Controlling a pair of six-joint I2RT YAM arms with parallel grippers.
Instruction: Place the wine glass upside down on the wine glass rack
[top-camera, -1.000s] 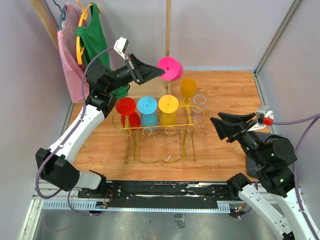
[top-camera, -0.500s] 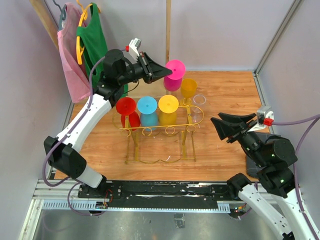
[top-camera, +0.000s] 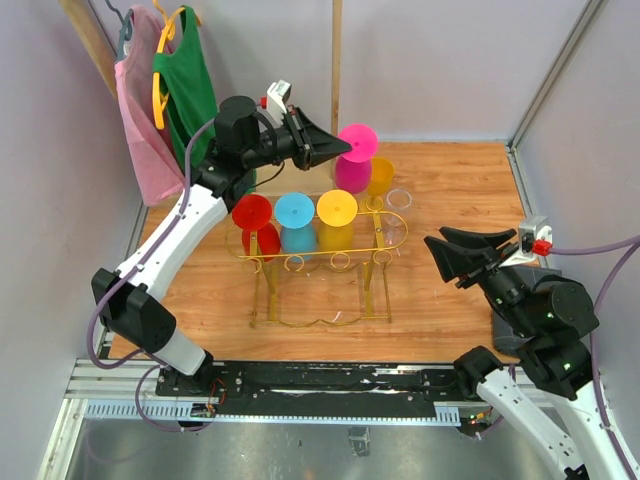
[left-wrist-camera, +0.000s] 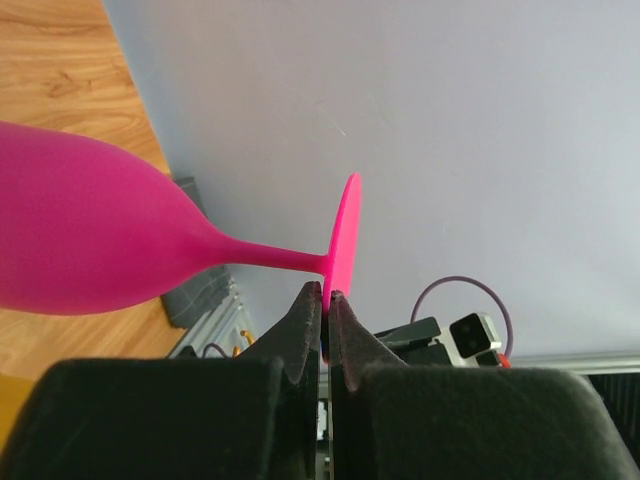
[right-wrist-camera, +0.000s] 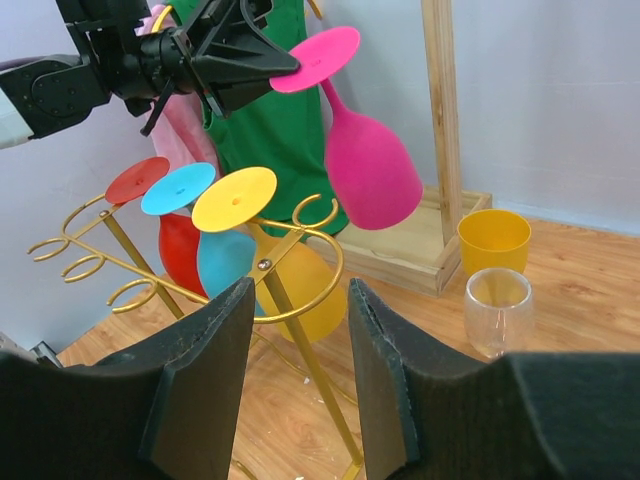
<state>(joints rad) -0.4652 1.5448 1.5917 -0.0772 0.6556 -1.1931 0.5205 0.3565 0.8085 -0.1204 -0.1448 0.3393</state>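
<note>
Three glasses (top-camera: 296, 210) are already hanging in the rack (top-camera: 340, 262) in the top view, so I'm guessing the pink glass (top-camera: 352, 172) is heading for the free slot at the right end. The left gripper (top-camera: 345, 148) is pinching it by the edge of its foot, up in the air behind the rack, near the orange cup (top-camera: 380, 178). The bowl is pointing down and tilting. The left arm is stretching far out over the worktop (top-camera: 450, 190), with the wrist turned toward the rack's far side. The right gripper (top-camera: 434, 236) is hanging off to the right, well apart from everything, jaws spread and holding nothing.

Left wrist view: the gripper (left-wrist-camera: 325, 292) is clamping only the rim of the thin foot, and the pink glass (left-wrist-camera: 90, 235) is sticking out sideways. That's a skimpy hold, so I'd be going slow with no sudden twisting, or it could start pivoting between the pads.

Right wrist view: the right gripper (right-wrist-camera: 298, 290) is partly open and facing the rack (right-wrist-camera: 320, 205). The pink glass (right-wrist-camera: 370, 170) is hanging foot-up above the open end loops. I'd be levelling the foot, lining the stem up with the gap between the wires and sliding it in from the end. I'd only be letting go once the foot is sitting on both wires, and I'd be minding the yellow glass (right-wrist-camera: 234, 198) next door.
</note>
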